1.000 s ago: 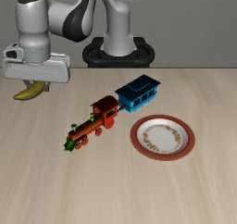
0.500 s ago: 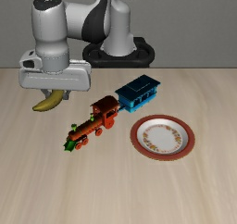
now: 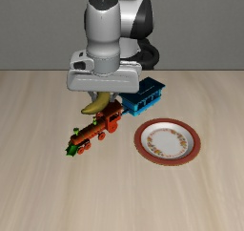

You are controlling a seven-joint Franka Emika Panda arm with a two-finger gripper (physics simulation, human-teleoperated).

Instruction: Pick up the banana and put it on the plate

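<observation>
1. Directly under the gripper [image 3: 98,98] hangs the banana [image 3: 92,108], a yellow curve clamped between the fingers, with its ends poking out below the grey hand.
2. Banana and gripper are clear of the table [image 3: 38,182], above the engine end of the toy train [image 3: 91,130].
3. The train lies slantwise on the wood, its red and green engine pointing toward the exterior view's lower left.
4. A blue wagon [image 3: 144,95] sits just beside the train's rear, toward the exterior view's right of the gripper.
5. The plate [image 3: 139,142], white with a red-brown rim and a patterned ring, rests flat on the table, off to the exterior view's right of the train and lower in that view than the wagon.
6. Nothing lies on the plate, and the banana is held apart from it, with the train's rear between them.
</observation>
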